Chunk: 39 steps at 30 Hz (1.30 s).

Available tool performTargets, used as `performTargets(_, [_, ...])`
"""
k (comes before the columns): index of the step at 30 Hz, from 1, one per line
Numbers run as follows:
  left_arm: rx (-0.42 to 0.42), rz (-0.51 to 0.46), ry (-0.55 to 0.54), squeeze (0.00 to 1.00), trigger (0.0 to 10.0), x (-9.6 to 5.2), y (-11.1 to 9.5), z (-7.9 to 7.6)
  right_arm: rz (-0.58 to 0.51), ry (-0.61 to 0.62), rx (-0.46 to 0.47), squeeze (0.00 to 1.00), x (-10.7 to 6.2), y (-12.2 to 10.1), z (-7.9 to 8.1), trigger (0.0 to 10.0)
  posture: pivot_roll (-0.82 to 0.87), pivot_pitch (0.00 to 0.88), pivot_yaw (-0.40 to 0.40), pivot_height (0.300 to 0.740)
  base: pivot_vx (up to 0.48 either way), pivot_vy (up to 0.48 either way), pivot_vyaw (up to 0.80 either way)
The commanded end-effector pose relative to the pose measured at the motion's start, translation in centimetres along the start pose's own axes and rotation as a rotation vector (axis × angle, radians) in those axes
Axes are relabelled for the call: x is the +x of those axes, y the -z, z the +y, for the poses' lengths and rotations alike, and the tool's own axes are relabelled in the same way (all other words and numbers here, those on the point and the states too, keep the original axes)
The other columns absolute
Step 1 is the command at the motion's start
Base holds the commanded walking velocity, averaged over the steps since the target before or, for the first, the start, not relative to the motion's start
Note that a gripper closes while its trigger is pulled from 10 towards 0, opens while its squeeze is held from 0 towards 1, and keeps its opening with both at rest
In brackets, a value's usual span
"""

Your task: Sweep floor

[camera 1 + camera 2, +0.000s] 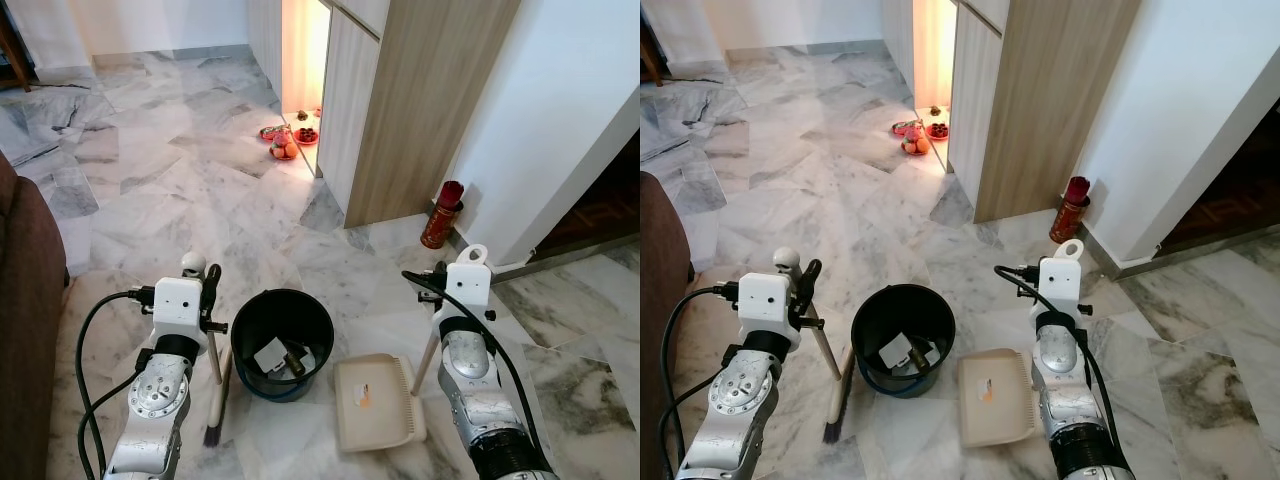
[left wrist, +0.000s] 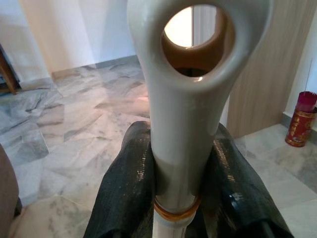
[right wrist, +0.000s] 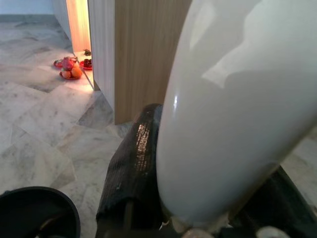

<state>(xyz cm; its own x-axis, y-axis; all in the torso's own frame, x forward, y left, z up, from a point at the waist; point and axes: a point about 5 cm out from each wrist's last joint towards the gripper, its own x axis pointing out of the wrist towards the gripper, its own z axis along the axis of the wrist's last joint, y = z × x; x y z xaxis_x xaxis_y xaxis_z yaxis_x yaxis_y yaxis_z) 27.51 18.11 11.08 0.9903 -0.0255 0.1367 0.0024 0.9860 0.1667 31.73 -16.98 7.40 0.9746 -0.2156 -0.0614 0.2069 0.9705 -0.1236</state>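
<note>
My left gripper is shut on the white handle of a broom, whose dark bristles rest on the marble floor left of a black bucket. In the left wrist view both black fingers clamp the handle just below its looped end. My right gripper is shut on the upright handle of a beige dustpan, which lies flat on the floor right of the bucket with a small orange scrap on it. The right wrist view has that handle pressed against a finger. White and brown scraps lie inside the bucket.
A wooden cabinet stands ahead, with a red tin at its right foot and plates of fruit at its lit left side. A brown sofa edges the left. A dark doorway opens far right. Open marble floor stretches ahead left.
</note>
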Motion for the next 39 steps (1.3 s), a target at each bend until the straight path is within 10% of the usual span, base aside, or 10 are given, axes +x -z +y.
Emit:
performTargets(1, [-0.01, -0.046, 0.009, 0.0, 10.0, -0.02, -0.82, -0.17, -0.028, 0.027, 0.034, 0.0, 0.41, -0.57, -0.4, 10.0, 0.02, 0.085, -0.082, 0.74, 0.0, 0.0, 0.0])
performTargets(39, [-0.01, -0.05, 0.024, 0.0, 10.0, 0.1, -0.94, -0.47, -0.061, 0.001, 0.083, 0.0, 0.21, -0.7, 0.25, 10.0, 0.01, 0.101, -0.073, 0.74, -0.02, 0.0, 0.0])
